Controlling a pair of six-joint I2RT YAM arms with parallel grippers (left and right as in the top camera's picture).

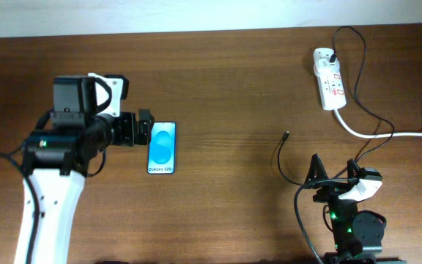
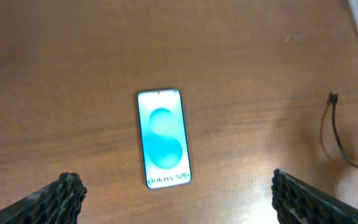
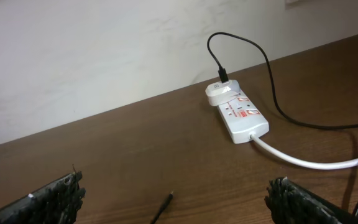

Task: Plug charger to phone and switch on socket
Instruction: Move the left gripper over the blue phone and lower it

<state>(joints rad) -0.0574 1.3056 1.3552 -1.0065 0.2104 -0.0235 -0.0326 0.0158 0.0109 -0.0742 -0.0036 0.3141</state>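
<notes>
The left hand is wide open by the phone. The right hand is open near the charger, probably to grab its tip.

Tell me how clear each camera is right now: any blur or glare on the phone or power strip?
Overhead: sharp, evenly lit; the phone screen glows yet its text reads, the power strip looks washed out. Left wrist: soft, the screen text smeared, the left pincer fingertips fairly sharp at the bottom corners. Right wrist: the strip crisp, the right pincer fingertips in focus too.
</notes>
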